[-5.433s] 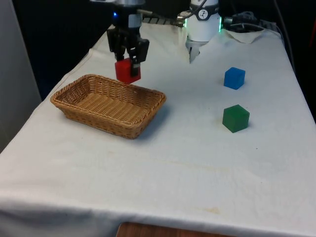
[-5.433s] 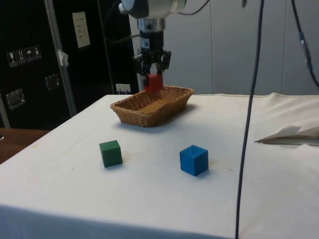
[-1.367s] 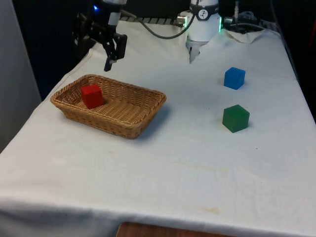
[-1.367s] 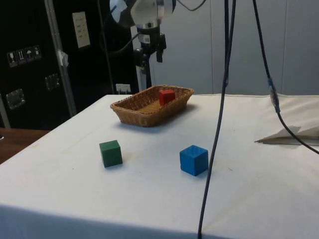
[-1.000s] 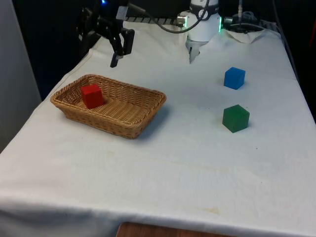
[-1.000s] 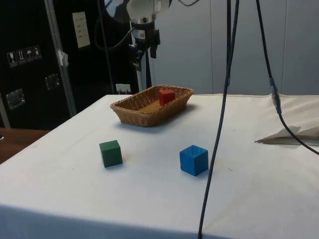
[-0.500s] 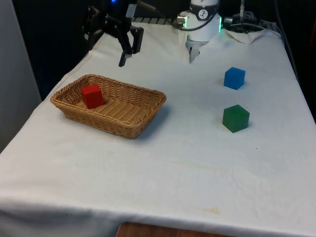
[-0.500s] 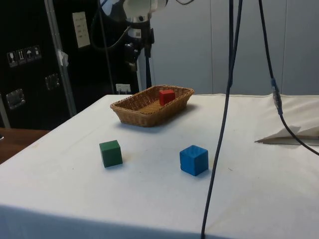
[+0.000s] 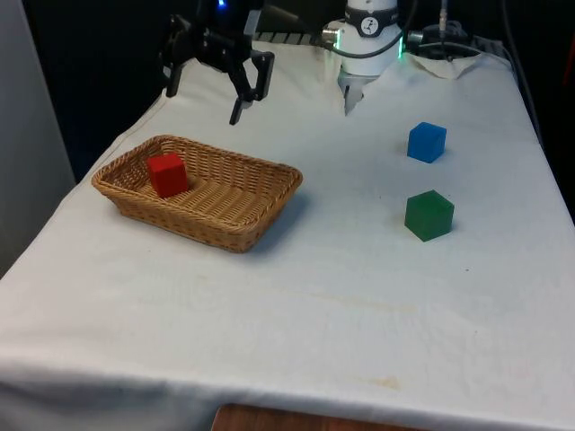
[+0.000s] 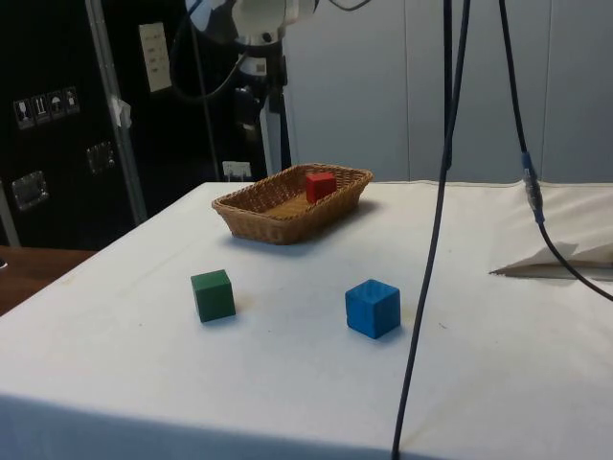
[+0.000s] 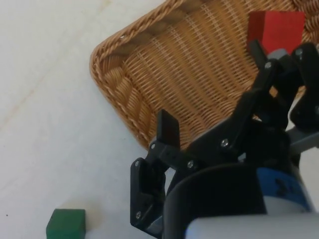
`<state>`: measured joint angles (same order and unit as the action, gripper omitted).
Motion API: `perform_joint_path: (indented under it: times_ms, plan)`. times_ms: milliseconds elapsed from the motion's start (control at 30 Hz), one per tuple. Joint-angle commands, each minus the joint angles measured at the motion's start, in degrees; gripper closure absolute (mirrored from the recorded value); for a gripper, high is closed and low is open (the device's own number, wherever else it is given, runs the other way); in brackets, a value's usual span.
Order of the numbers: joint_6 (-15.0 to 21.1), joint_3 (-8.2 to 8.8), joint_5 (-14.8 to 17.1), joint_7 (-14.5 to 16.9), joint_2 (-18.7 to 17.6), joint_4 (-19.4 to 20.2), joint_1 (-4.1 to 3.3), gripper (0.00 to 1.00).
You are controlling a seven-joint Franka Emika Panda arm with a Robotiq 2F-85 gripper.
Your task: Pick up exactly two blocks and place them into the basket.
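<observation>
A red block (image 9: 167, 174) lies in the wicker basket (image 9: 225, 241), at the end towards the front view's left. My gripper (image 9: 202, 104) hangs open and empty, high over the cloth just beyond the basket's far rim. In the wrist view the gripper (image 11: 212, 89) spreads its fingers over the basket (image 11: 114, 79), with the red block (image 11: 276, 30) past one fingertip. The blue block (image 9: 427, 142) and the green block (image 9: 429, 215) sit on the cloth at the front view's right, well apart from the gripper. The side view has the green block (image 10: 213, 295) and blue block (image 10: 373, 308) nearest.
The robot's white base (image 9: 368, 45) stands at the table's far end. A dark cable (image 10: 431, 240) hangs down across the side view. A crumpled white sheet (image 10: 556, 259) lies on the cloth at the side view's right edge.
The open gripper has risen beyond the basket's far side. The red block has gone from the gripper into the basket.
</observation>
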<state>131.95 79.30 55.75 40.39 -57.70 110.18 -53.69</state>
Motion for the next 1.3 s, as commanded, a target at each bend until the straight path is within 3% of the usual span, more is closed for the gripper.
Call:
perform_joint_path:
  times_ms: [0, 133, 167, 200, 367, 400, 433, 467, 667, 700, 733, 833, 900, 967, 1000, 1067, 1100, 1233, 1267]
  plan:
    - [0.29, -0.06, 0.23, 0.80, 0.46, 0.29, -0.52, 0.00]
    - [0.29, -0.17, 0.29, 2.18, 0.46, 0.17, -0.97, 0.00]
    - [0.00, -0.17, 0.00, 1.66, 0.00, -0.23, -0.52, 0.00]
    - [0.34, -0.17, 0.29, 2.46, 0.46, 0.11, -1.03, 0.00]
    - [0.40, -0.34, 0.34, 3.78, 0.40, 0.00, -1.66, 0.00]
    - [0.40, -0.34, 0.34, 3.78, 0.40, 0.00, -1.66, 0.00]
    - [0.00, -0.34, 0.06, 3.32, 0.00, -0.46, -1.20, 0.00]
    - [0.40, -0.40, 0.34, 4.07, 0.40, -0.06, -1.89, 0.00]
    - [0.52, -0.86, 0.34, 4.53, 0.29, 0.00, -3.04, 0.00]
    - [0.00, -0.92, 0.06, 4.13, 0.00, -0.57, -2.29, 0.00]
    - [0.52, -0.97, 0.34, 4.41, 0.23, 0.00, -3.27, 0.00]
    - [0.57, -1.32, 0.29, 3.84, 0.00, 0.00, -4.24, 0.00]
    - [0.52, -1.49, 0.23, 3.32, -0.06, 0.00, -4.64, 0.00]
    - [0.17, -1.83, 0.06, 3.27, 0.00, -0.57, -4.01, 0.00]
    - [0.40, -1.66, 0.06, 3.44, 0.06, -0.29, -4.30, 0.00]
    - [0.29, -1.55, -0.06, 3.38, 0.00, -0.46, -4.18, 0.00]
    - [0.23, -1.15, -0.29, 2.92, -0.11, -0.46, -4.81, 0.00]
    - [0.17, -0.57, -0.80, 2.41, -0.11, -0.74, -5.84, 0.00]
    - [0.23, -1.32, -0.46, 2.64, -0.06, -1.55, -4.81, 0.00]
